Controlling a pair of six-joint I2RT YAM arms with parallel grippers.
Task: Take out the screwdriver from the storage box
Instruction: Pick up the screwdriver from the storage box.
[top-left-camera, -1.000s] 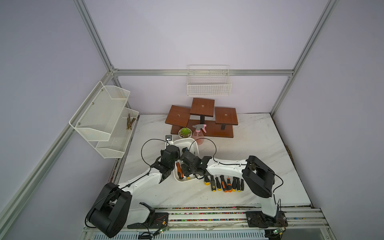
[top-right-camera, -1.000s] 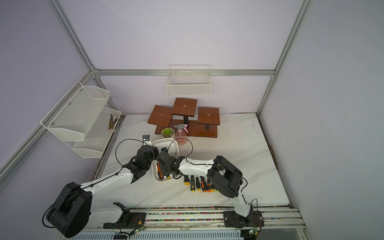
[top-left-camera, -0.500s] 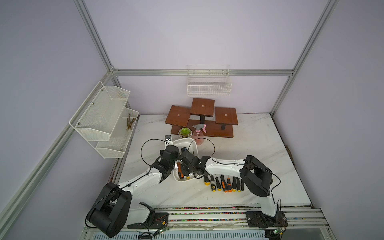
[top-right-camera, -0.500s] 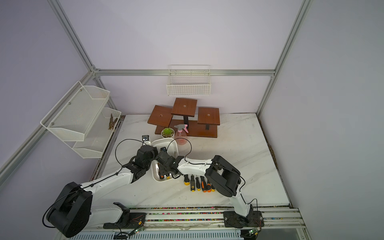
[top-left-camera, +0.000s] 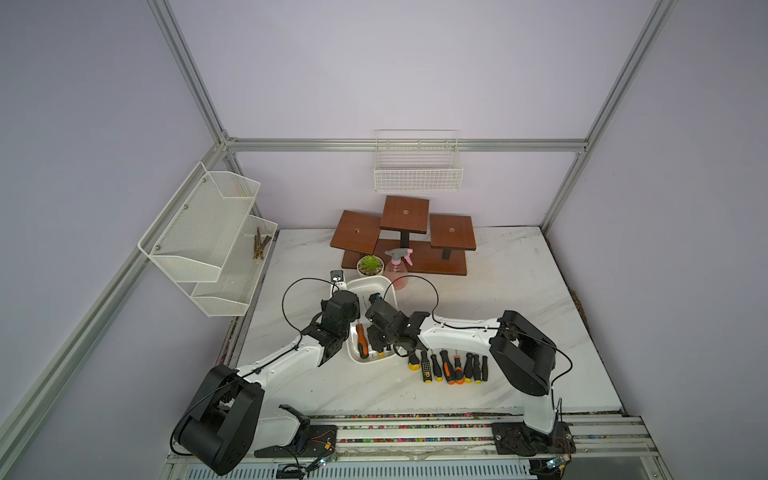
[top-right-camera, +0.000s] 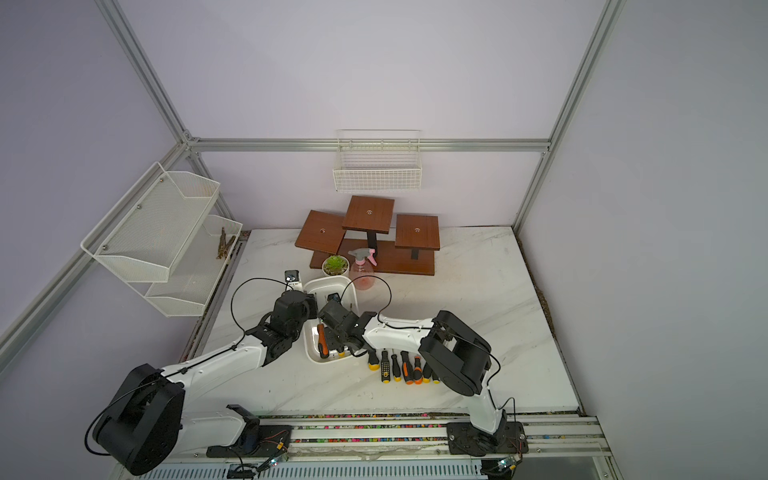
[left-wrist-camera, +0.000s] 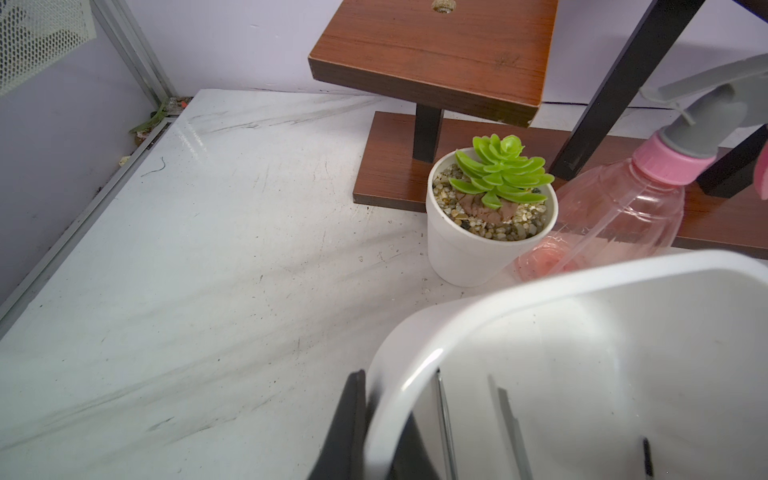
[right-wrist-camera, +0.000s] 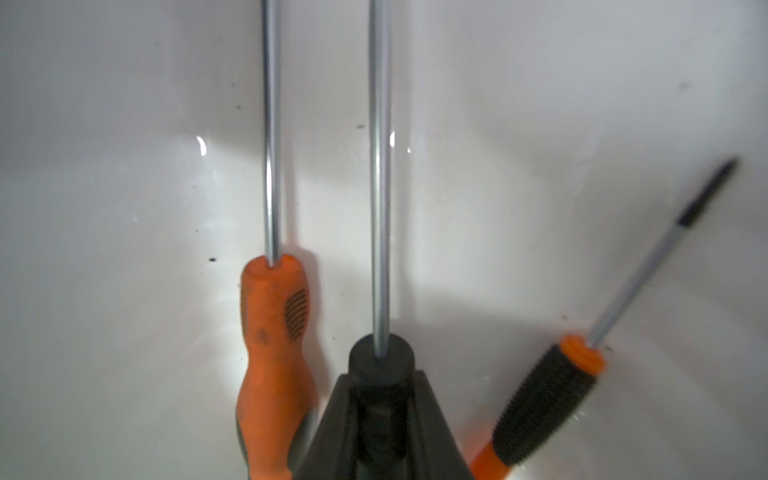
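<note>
As it reaches into the storage box (right-wrist-camera: 124, 124), the right end effector (right-wrist-camera: 381, 388) pinches a screwdriver (right-wrist-camera: 380, 232).

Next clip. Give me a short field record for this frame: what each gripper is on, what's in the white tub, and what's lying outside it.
left gripper: clamped on the side rim of the storage box, one finger inside, one outside
right gripper: inside the box, closed on the handle of the black-handled screwdriver
also in box: orange-handled screwdriver; small screwdriver with a black grip
outside box: row of screwdrivers on the table, beside the box
status: grasped screwdriver not yet out of the box
</note>
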